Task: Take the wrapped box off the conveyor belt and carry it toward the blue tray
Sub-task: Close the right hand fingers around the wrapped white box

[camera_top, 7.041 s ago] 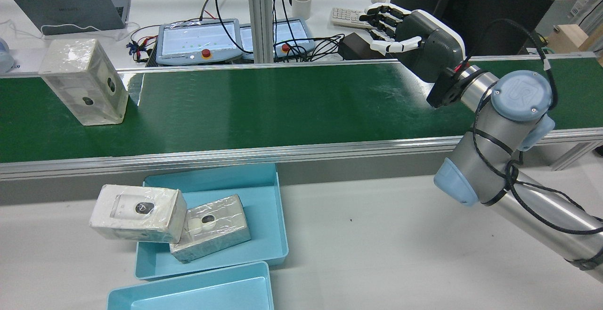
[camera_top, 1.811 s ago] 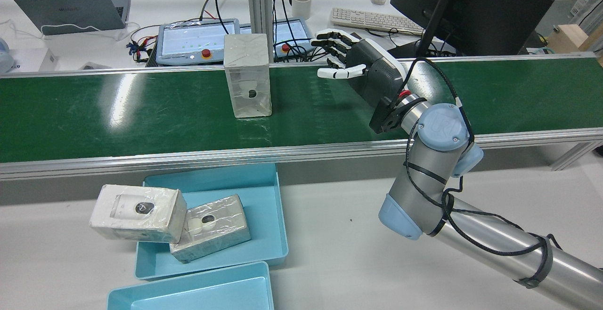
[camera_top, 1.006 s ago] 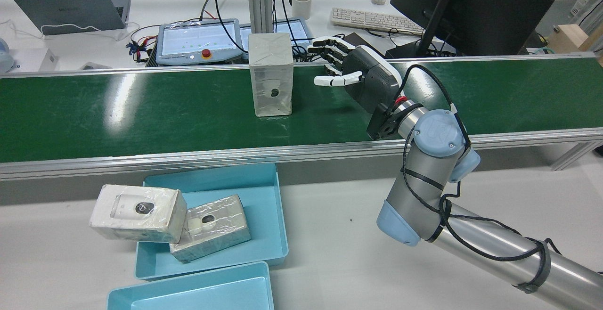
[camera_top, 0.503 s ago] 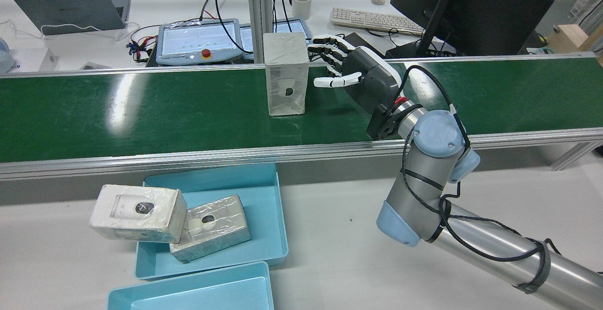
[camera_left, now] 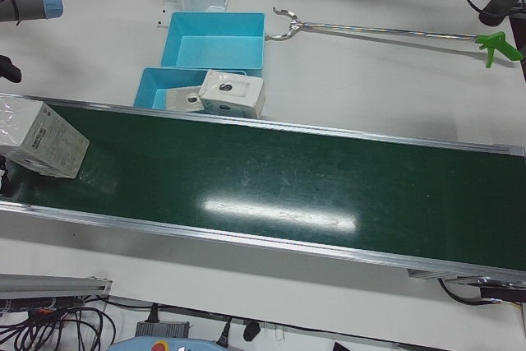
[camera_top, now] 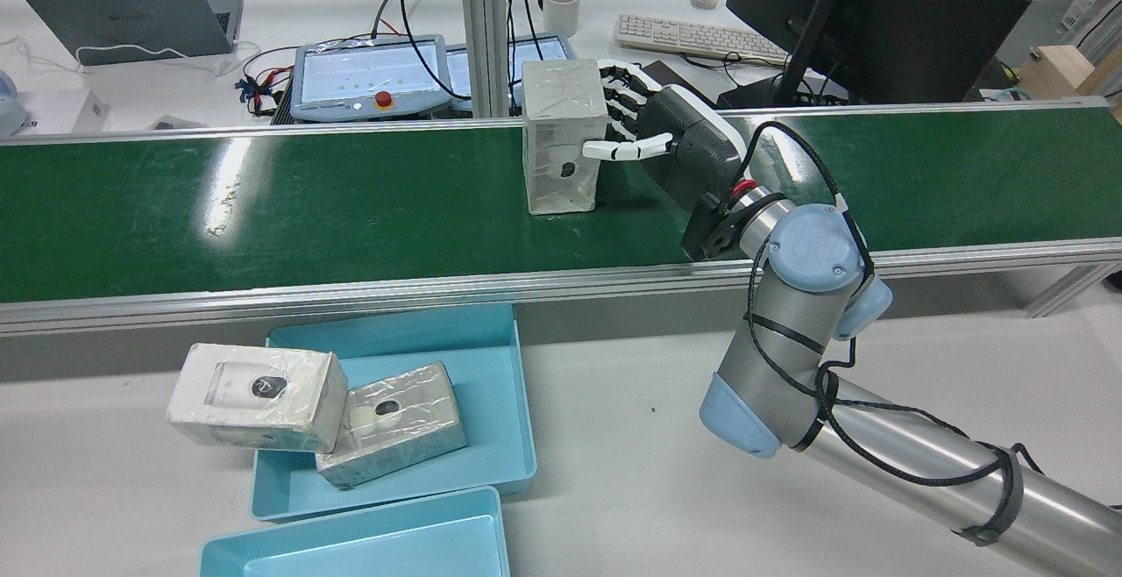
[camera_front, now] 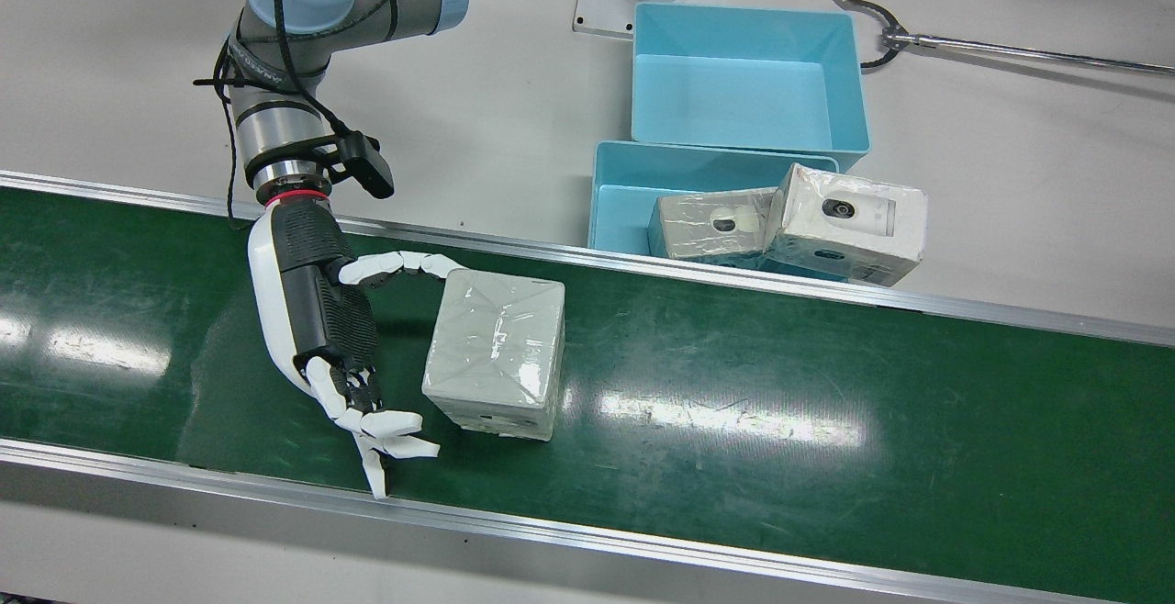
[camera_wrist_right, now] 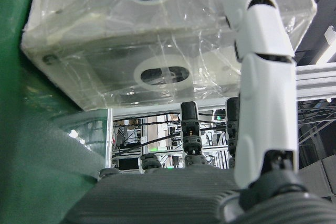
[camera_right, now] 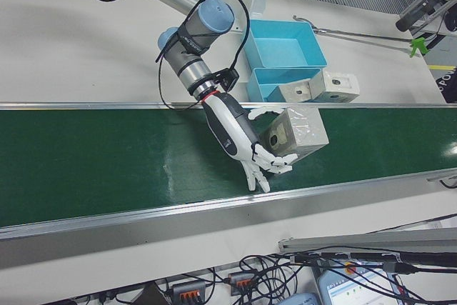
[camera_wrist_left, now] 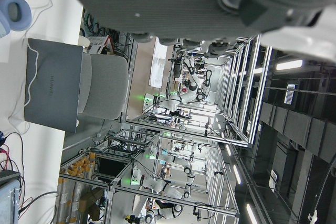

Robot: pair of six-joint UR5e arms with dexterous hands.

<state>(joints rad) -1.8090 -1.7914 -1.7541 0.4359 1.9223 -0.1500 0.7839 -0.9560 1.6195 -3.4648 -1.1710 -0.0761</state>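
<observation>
the wrapped box stands upright on the green conveyor belt, just beside the right hand, whose fingers are spread wide either side to bracket it, not yet clamped. the blue tray waits across the bench.

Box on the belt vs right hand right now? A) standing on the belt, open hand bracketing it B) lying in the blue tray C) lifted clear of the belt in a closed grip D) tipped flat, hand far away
A: the wrapped box stands on the green belt, with the right hand open and its fingers spread around the box's side, not closed.
</observation>
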